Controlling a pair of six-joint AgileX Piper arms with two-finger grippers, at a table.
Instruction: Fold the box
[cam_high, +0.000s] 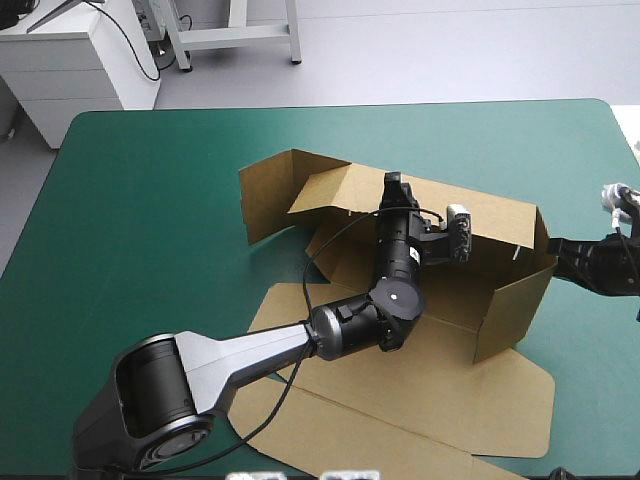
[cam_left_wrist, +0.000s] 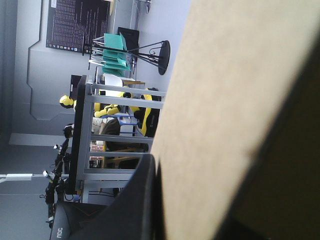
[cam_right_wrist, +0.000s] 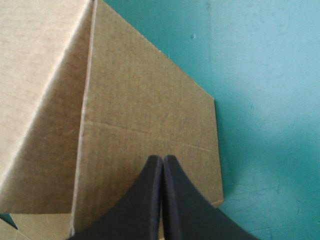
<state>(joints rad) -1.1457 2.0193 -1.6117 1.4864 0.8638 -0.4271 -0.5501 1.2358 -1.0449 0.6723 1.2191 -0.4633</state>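
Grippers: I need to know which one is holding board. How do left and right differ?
The left gripper is shut on the far wall of the box, board between its fingers; the right gripper is shut on nothing, fingers meeting in a point. The left works from inside the box, the right from outside its end wall. Both are black.

High camera looks down from behind over the whole desk (cam_high: 150, 200); left wrist camera, turned sideways, hugs the box (cam_left_wrist: 225, 100), facing the room; right wrist camera peers closely down its outer wall.
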